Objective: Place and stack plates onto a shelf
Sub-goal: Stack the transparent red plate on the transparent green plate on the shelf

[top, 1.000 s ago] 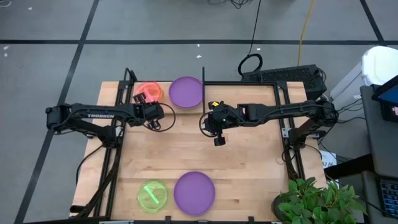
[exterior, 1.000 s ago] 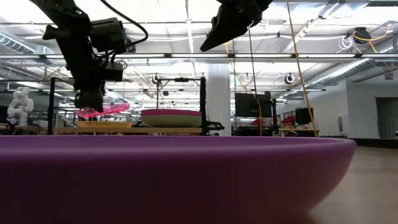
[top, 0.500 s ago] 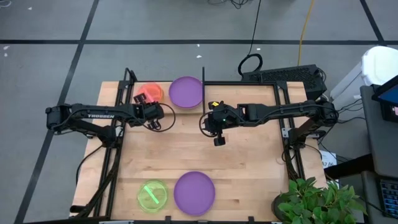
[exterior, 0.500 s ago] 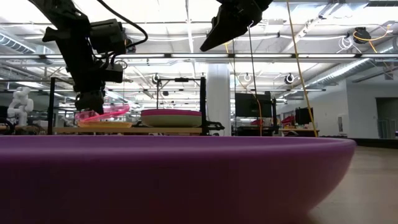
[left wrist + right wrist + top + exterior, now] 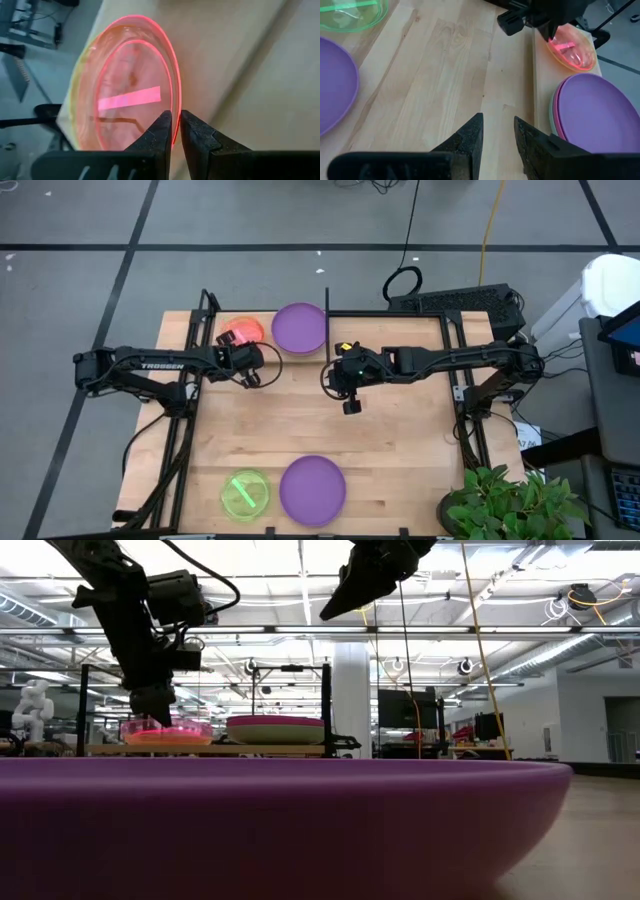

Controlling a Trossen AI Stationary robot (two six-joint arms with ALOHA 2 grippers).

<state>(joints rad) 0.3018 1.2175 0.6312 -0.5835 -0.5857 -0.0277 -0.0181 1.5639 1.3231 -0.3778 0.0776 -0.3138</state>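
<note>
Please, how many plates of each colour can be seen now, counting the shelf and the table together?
Purple plates: 2, one on the shelf and one on the table
Neon-green plate: 1
Red plate: 1
Orange plate, under the red one: 1
Pink plate, under the shelf's purple one: 1
Pale teal plate, under the pink one: 1
Total: 7 clearly seen; the stacks may hide more.
</note>
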